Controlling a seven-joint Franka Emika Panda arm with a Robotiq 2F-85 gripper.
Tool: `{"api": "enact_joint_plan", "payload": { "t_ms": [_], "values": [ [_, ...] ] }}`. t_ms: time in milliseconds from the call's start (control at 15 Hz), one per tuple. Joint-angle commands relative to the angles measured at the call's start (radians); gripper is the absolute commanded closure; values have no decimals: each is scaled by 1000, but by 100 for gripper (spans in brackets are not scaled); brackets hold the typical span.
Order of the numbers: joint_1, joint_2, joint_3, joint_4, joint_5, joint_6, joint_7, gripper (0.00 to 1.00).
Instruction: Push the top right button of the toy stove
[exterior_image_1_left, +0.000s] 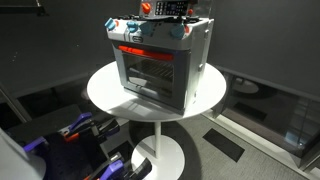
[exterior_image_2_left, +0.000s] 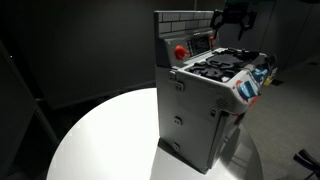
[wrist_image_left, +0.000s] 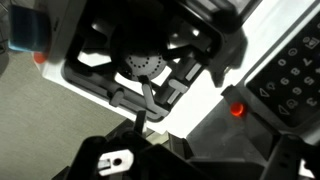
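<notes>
The toy stove (exterior_image_1_left: 155, 65) is a boxy silver-grey oven with a glass door, a red door handle and teal knobs; it stands on a round white table (exterior_image_1_left: 105, 95). It also shows in an exterior view (exterior_image_2_left: 200, 110) from its side. A round red button (exterior_image_2_left: 180, 50) sits on its upright back panel and shows in the wrist view (wrist_image_left: 236, 110), beside a dark keypad (wrist_image_left: 290, 75). My gripper (exterior_image_2_left: 235, 20) hovers just above the stove's top rear, apart from it, and looks open and empty (wrist_image_left: 195, 160). Black burners (wrist_image_left: 150, 65) lie below it.
The table (exterior_image_2_left: 100, 140) has bare white surface around the stove. Purple and black equipment (exterior_image_1_left: 85, 130) sits on the floor beside the table's pedestal. A teal knob (wrist_image_left: 28, 28) shows at the stove's front edge.
</notes>
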Motion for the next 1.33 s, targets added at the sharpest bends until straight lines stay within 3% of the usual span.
{"api": "enact_joint_plan", "payload": {
  "t_ms": [0, 533, 933, 1267],
  "values": [
    [15, -107, 7, -85, 42, -76, -38, 0],
    [17, -280, 29, -215, 151, -303, -198, 0],
    [15, -404, 36, -306, 183, -377, -445, 0],
    [5, -444, 48, -338, 172, -408, -528, 0]
  ]
}}
